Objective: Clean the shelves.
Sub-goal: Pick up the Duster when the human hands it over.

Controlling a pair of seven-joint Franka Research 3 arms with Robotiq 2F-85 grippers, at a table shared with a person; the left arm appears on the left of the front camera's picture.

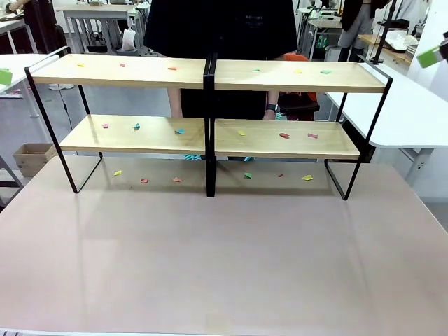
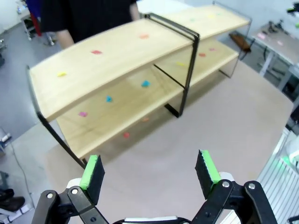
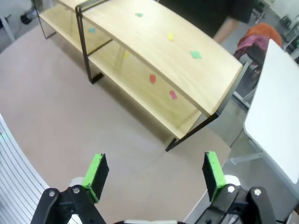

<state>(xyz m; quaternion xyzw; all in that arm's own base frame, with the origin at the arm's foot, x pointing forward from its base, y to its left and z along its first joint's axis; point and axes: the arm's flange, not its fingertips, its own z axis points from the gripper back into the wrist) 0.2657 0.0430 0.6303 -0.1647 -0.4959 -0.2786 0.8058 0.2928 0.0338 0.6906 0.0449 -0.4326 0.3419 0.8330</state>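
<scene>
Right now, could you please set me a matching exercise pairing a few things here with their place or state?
1 small blue scrap
2 light-wood, black-framed shelves
3 black, green-padded left gripper

a open, empty
b standing on the beige table
c on the lower left board

Pairs: 1-c, 2-b, 3-a

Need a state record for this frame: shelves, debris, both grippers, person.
shelves: two joined two-tier racks, upright at the far side of the tabletop
scraps: small coloured bits scattered on both top boards, both lower boards and the tabletop under the racks
left gripper: open, empty, above the tabletop, short of the racks' left end
right gripper: open, empty, above the tabletop, short of the racks' right end
person: standing behind the racks, dark top
</scene>
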